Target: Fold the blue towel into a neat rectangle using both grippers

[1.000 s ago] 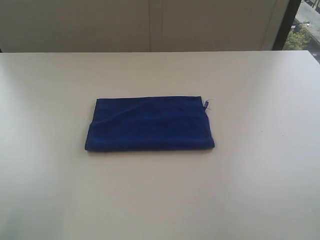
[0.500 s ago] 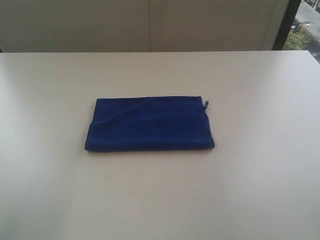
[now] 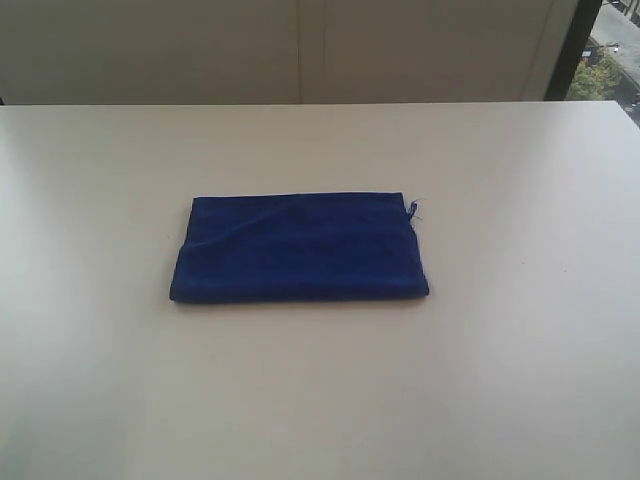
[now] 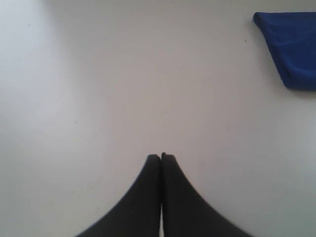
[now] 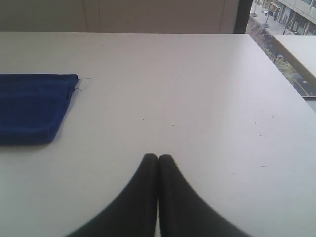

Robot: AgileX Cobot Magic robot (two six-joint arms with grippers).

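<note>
At the left wrist, the left gripper (image 4: 161, 157) has its two black fingers pressed flat against each other with nothing between them, hanging over bare white table (image 4: 98, 98). The right gripper (image 5: 158, 157) stands the same way, fingers together and empty, above open tabletop. Neither arm shows in the exterior view, so both sit outside that frame and well apart from the cloth.

The blue towel (image 3: 300, 248) lies flat near the middle of the table, already doubled into a rectangle. Its long axis runs left to right across the exterior view, so one short end faces each arm. Each wrist camera catches only its own end: the left wrist view shows the left short end of the towel (image 4: 291, 49), and the right wrist view shows the other short end (image 5: 29, 108) with a loose thread (image 5: 81, 80) at the far corner. That thread or tag (image 3: 413, 208) marks the right far corner in the exterior view.

Neither gripper looks clearly nearer. If another fold is wanted, each would likely have to part its fingers and travel inward along the towel's long axis to its own end. The left short edge bulges a little and may want squaring.
</note>
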